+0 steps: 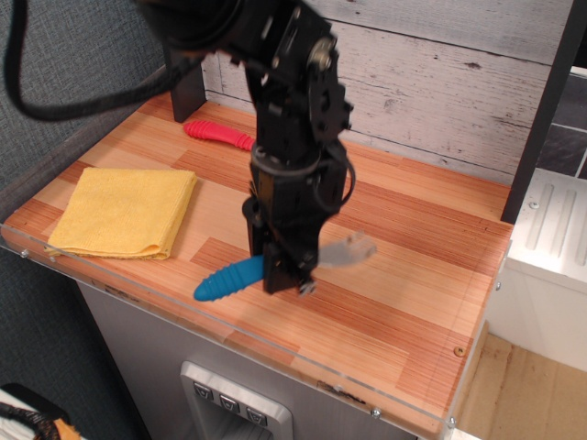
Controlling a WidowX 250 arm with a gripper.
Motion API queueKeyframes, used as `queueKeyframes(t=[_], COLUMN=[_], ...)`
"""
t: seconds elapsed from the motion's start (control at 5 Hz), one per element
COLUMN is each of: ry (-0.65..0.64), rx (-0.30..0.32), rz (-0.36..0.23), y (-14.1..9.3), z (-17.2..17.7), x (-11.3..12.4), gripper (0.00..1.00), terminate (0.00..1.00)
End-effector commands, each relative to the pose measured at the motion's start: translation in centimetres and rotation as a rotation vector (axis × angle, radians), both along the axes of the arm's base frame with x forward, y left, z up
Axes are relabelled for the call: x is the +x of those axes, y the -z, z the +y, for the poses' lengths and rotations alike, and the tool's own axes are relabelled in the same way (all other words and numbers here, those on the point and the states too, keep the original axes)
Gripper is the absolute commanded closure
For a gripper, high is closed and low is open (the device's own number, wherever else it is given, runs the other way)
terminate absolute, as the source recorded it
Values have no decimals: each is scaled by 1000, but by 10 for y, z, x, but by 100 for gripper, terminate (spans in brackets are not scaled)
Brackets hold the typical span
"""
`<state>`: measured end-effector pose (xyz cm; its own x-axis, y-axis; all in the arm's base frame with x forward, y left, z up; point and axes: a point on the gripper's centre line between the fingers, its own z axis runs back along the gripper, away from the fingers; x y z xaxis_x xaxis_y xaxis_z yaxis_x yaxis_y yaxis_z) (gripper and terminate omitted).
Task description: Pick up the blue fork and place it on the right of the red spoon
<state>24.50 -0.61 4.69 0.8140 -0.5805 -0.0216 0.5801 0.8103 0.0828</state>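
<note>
My gripper (284, 280) is shut on the blue fork (227, 280), gripping it near the middle of its length. The fork is lifted off the wooden table, its blue handle pointing down-left and its blurred silver head (350, 249) tilted up to the right. The red spoon (218, 135) lies at the back left of the table; only its ribbed red handle shows, and its bowl is hidden behind my arm.
A folded yellow cloth (124, 212) lies at the left of the table (431, 275). A dark post (186, 90) stands at the back left, a grey plank wall runs behind, and a clear lip lines the front edge.
</note>
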Motion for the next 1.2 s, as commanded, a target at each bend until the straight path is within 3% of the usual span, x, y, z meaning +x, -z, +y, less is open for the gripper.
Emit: queueKeyframes(t=[0.0,0.2,0.6,1.0], ry=[-411,-511,-470,-590], rx=[2,-9,-48,-110], rz=[-101,-171,-198,-210], y=[-19,-17,-10,-5], z=[-11,-18,-29,-42], x=[3,10,38,68], gripper=[100,100,100,100], terminate=[0,0,0,0])
